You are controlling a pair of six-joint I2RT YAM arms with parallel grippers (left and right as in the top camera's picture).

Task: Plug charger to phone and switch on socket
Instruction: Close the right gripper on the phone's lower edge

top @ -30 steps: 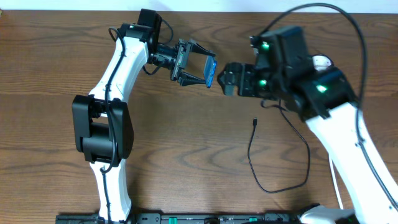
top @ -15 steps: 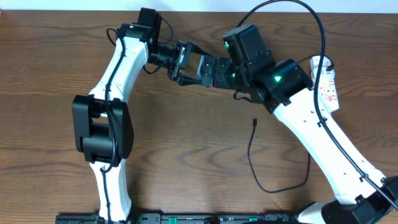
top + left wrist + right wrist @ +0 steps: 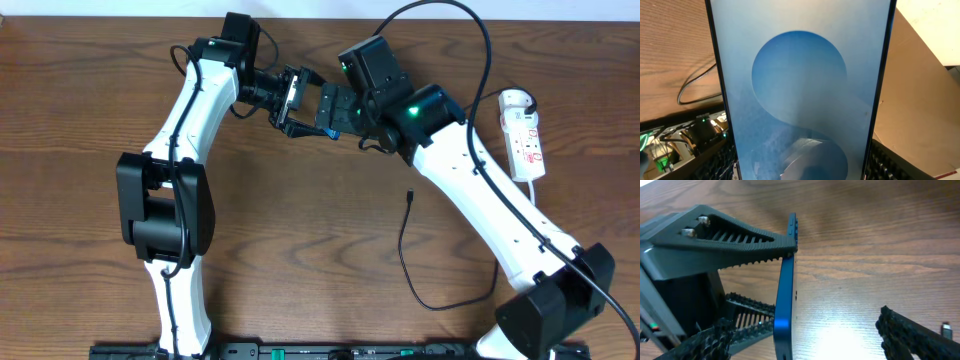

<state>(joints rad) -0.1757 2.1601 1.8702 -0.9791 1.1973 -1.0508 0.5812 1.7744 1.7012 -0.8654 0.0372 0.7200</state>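
Working high over the table [image 3: 80, 250], near its far edge, at close quarters; could end in a knock. Leaving the socket [image 3: 524, 135] flat at the right, well apart, switch untouched. Gripping the phone [image 3: 800, 90] edge-on off the wood in the left gripper [image 3: 318, 108], clamped across its long sides. Straddling that phone with the right gripper [image 3: 805, 317], fingers apart, nothing held. Might twist or drop it if closed off-centre or let go too soon. Leaving the charger [image 3: 402, 250] loose on the wood, tip near the right arm [image 3: 480, 200]; might get swept aside
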